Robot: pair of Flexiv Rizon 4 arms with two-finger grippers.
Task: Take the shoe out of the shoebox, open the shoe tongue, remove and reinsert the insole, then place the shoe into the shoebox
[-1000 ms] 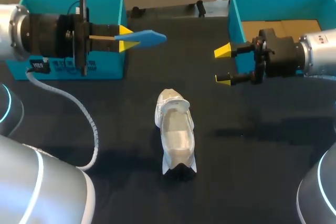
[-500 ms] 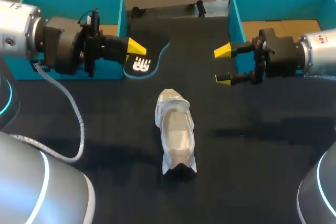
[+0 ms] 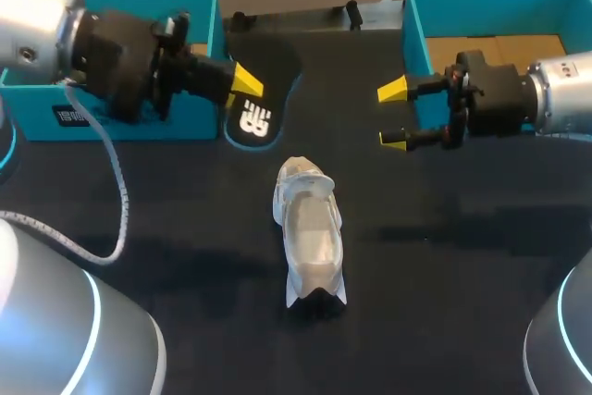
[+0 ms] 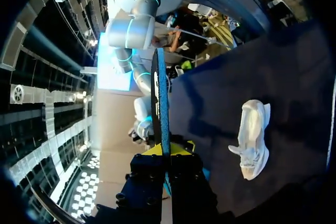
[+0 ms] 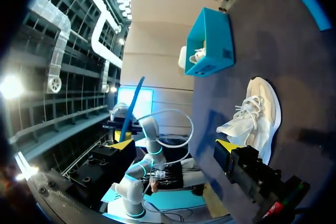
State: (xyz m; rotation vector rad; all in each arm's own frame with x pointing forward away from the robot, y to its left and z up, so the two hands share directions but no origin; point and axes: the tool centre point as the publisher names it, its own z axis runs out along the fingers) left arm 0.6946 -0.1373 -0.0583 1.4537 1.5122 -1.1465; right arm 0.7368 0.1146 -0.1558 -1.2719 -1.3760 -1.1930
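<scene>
1. Two risks, we judge: the white shoe (image 3: 310,238) lies loose mid-table with nothing bracing it, so it could skid when the insole (image 3: 270,76) is pushed in.
2. Pinched at one end only, the insole could flex or slip.
3. Our left gripper (image 3: 242,80) clamps it beside the left shoebox (image 3: 185,122). Our right gripper (image 3: 393,116) hovers spread and empty.

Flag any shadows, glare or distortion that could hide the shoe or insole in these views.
Head view: even light, no glare; soft shadows on the dark table beside the shoe; the black insole in the left claw blends into it. Left wrist view: fisheye curves the table edge; insole edge-on. Right wrist view: strong fisheye, shoe plainly visible.
</scene>
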